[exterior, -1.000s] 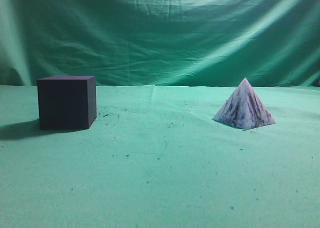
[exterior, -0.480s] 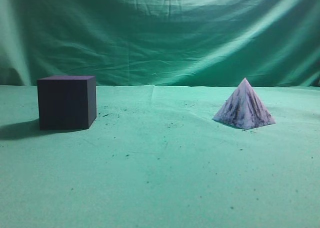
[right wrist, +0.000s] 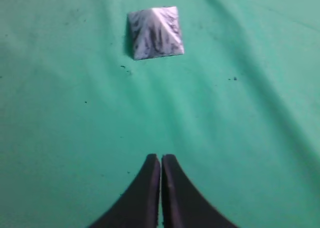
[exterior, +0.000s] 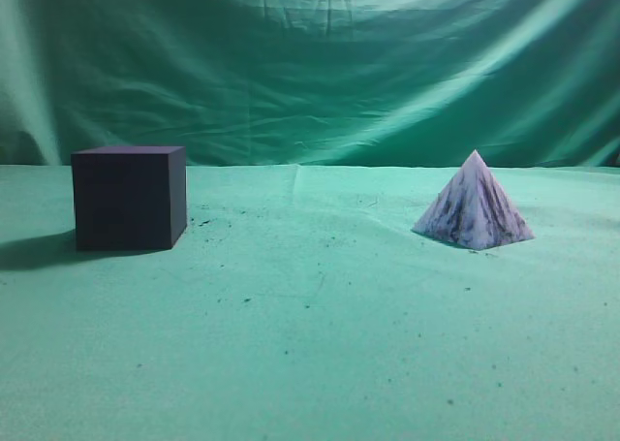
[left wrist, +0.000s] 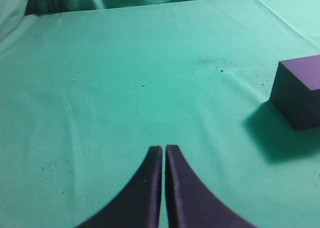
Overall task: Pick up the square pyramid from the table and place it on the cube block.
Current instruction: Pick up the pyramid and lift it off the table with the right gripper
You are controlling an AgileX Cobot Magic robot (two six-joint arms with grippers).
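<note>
The white, dark-streaked square pyramid [exterior: 473, 206] stands on the green table [exterior: 310, 344] at the right; it also shows in the right wrist view [right wrist: 155, 32], well ahead of my right gripper [right wrist: 161, 158], which is shut and empty. The dark purple-black cube block [exterior: 128, 198] stands at the left; in the left wrist view its corner [left wrist: 300, 90] lies far to the right of my left gripper [left wrist: 163, 149], which is shut and empty. Neither gripper shows in the exterior view.
A wrinkled green backdrop curtain [exterior: 310, 63] hangs behind the table. Small dark specks are scattered over the cloth between the cube and the pyramid.
</note>
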